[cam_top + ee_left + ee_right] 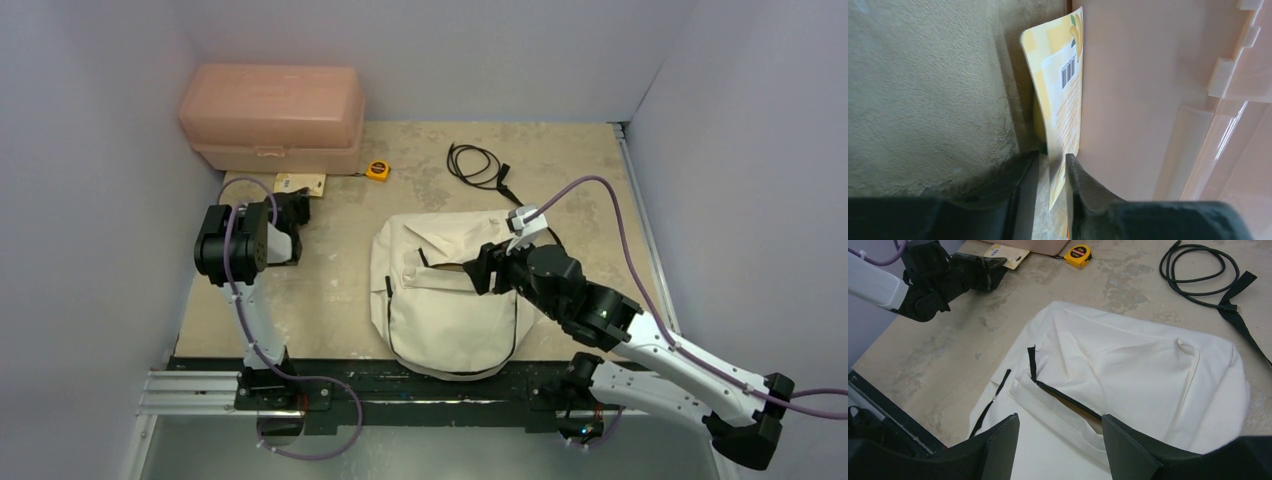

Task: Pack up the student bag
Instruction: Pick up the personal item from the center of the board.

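Observation:
The student bag point(450, 290) is a cream fabric backpack lying flat mid-table, its black zipper point(1068, 400) partly undone. My right gripper point(1060, 422) hovers open just above that zipper gap, holding nothing; in the top view the right gripper point(485, 268) sits over the bag's upper right. My left gripper point(1052, 160) has its jaws drawn in narrow on the lower edge of a yellow printed card point(1063, 100), which leans against the pink plastic box point(1148, 100). In the top view the left gripper point(295, 212) is just in front of the card point(300, 184).
The pink box point(272, 115) stands at the back left against the wall. A yellow tape measure point(377, 170) lies beside it. A coiled black cable point(478, 165) lies behind the bag. Walls close in on the left, back and right.

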Robot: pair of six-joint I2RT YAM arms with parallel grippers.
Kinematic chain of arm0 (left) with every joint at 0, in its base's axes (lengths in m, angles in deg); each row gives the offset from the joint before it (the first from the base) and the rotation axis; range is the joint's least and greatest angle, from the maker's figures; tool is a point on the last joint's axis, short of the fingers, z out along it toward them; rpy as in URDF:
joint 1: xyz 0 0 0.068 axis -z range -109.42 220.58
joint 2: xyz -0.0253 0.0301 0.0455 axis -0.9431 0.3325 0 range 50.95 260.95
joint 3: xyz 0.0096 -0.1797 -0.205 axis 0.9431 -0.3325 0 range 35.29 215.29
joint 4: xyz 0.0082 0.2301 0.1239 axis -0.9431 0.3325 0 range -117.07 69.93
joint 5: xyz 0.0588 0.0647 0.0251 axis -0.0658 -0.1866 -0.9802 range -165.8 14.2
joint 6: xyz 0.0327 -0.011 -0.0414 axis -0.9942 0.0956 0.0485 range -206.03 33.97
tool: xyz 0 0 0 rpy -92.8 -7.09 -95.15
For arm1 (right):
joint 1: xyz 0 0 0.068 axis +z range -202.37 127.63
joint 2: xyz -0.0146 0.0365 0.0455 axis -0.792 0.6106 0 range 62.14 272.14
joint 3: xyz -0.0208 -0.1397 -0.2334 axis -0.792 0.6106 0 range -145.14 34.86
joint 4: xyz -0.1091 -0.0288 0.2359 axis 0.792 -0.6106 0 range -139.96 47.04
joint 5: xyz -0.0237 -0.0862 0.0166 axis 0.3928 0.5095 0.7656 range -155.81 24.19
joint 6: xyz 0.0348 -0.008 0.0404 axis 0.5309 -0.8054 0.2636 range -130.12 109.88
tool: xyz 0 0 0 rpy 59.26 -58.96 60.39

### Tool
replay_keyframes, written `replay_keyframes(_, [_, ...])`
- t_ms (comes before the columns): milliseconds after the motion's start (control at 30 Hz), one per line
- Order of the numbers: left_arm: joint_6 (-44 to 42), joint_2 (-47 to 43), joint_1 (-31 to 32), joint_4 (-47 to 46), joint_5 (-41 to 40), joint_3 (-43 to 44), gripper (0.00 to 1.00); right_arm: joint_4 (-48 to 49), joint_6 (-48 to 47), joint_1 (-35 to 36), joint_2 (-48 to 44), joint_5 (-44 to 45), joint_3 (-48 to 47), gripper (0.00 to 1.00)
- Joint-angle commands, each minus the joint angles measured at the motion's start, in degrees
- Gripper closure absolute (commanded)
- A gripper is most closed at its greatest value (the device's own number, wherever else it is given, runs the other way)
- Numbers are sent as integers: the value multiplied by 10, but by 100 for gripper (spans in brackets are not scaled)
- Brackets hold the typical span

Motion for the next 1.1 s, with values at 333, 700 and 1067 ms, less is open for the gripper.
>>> replay_keyframes(333, [17, -104, -4, -50, 37, -61, 100, -1, -16, 1, 30, 6, -19, 35])
replay_keyframes(700, [-99, -434, -12, 317, 245, -160, 100, -107, -135, 1, 152, 49, -117, 22])
replay_keyframes(1067, [-250, -742, 23, 745, 406, -140, 100, -97, -285, 84, 235, 59, -129, 20])
